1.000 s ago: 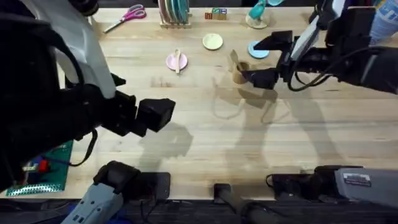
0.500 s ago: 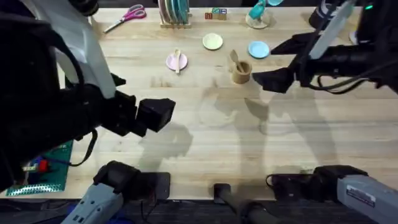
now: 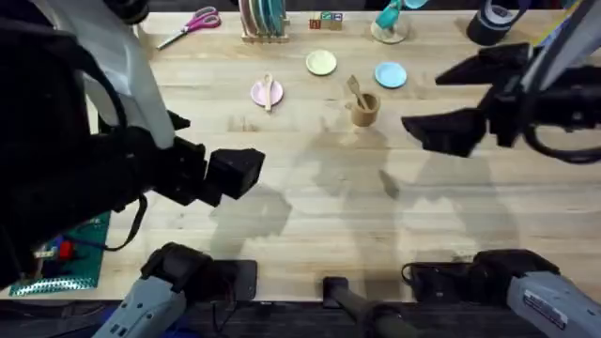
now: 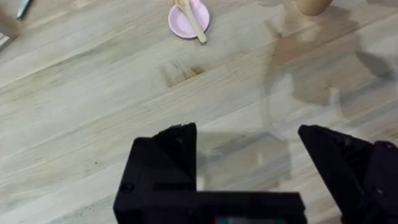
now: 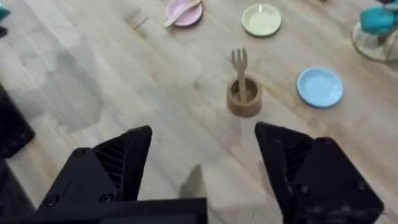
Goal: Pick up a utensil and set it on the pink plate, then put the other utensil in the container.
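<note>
Covering the whole work area is a pale wood-plank table (image 3: 310,207), bare across its middle, with soft arm shadows cast on it. Objects are lined along the far edge: pink-handled scissors (image 3: 191,25) at 11 o'clock, a dish rack (image 3: 262,19) with upright plates at 12, a teal object on a round stand at 1. A green circuit board (image 3: 70,258) is seen at the near-left edge.

The spoon (image 3: 269,91) is laid across the pink plate (image 3: 260,93). The fork (image 5: 239,70) is stood tines-up in the container (image 5: 244,97). A yellow plate (image 3: 321,63) is placed at the container's 11 o'clock, a light blue plate (image 3: 391,74) at its 1 o'clock, both apart from it.

The left gripper (image 4: 249,155) is held above bare wood, jaws wide apart, nothing gripped. The right gripper (image 5: 202,162) is held off the container at 3 o'clock, jaws spread wide, nothing gripped.
</note>
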You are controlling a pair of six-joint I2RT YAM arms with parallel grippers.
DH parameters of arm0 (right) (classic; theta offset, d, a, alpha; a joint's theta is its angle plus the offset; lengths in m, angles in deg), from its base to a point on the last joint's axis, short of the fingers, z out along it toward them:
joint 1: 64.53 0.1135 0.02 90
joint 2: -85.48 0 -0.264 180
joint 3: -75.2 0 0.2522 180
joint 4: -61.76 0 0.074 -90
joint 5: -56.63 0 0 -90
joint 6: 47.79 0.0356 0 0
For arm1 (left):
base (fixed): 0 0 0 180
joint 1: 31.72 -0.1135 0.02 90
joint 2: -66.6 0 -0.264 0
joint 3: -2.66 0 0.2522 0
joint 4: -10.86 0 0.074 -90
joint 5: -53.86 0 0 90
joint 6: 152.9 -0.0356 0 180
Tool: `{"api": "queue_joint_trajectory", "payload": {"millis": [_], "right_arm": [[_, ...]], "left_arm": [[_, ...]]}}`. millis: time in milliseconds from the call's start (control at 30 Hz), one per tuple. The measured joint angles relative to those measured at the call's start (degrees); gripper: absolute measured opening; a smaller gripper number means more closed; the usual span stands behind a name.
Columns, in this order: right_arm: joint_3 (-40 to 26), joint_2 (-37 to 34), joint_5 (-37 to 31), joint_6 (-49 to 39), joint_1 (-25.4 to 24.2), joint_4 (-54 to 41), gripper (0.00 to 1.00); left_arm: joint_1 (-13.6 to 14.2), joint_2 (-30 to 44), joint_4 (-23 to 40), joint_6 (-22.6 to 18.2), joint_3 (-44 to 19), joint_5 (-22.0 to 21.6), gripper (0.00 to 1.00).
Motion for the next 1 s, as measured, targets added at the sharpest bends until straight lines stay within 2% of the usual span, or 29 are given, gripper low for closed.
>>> {"api": "queue_joint_trajectory", "payload": {"millis": [200, 367, 1000], "right_arm": [[-5.6, 0.9, -1.7, 0.0, 0.0, -11.7, 0.998], [-9.1, 0.9, -2.0, 0.0, 0.0, -17.0, 0.998], [-9.9, 4.3, -2.0, 0.0, 0.0, -19.0, 0.998]], "left_arm": [[0.0, 0.0, 0.0, 0.0, 0.0, 0.0, 0.995], [0.0, 0.0, 0.0, 0.0, 0.0, 0.0, 0.995], [0.0, 0.0, 0.0, 0.0, 0.0, 0.0, 0.995]]}}
